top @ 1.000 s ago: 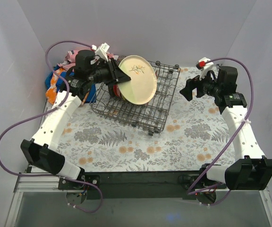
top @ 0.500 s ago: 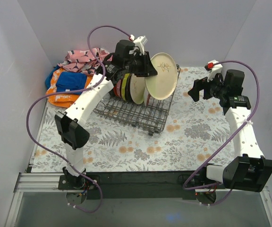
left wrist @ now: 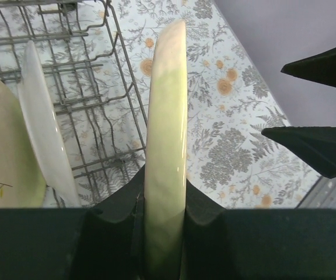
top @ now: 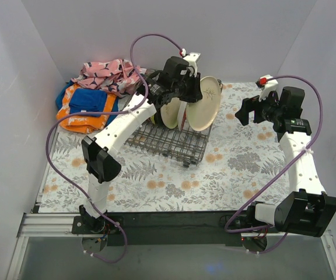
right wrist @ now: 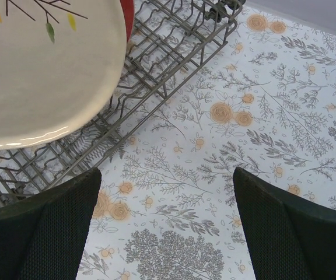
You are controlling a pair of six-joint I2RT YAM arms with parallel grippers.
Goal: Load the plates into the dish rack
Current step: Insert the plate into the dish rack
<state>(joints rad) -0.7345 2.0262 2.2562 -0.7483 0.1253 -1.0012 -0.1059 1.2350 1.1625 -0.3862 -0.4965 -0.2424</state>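
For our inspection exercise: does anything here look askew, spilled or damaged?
The dish rack sits skewed on the table. The cream plate in the left end effector hangs at its right rim, not yet slotted. Nothing looks spilled or broken.

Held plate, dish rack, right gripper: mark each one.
held plate (left wrist: 167,146): left wrist view, its edge-on rim.
dish rack (top: 167,140): top view, near wire floor.
right gripper (right wrist: 167,174): right wrist view, midway between fingertips.

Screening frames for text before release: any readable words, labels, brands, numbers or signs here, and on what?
No readable text in any view.
cream plate: painted sprig only, no lettering.
right arm: a small green mark near the wrist, too small to read.
tablecloth: floral print only.
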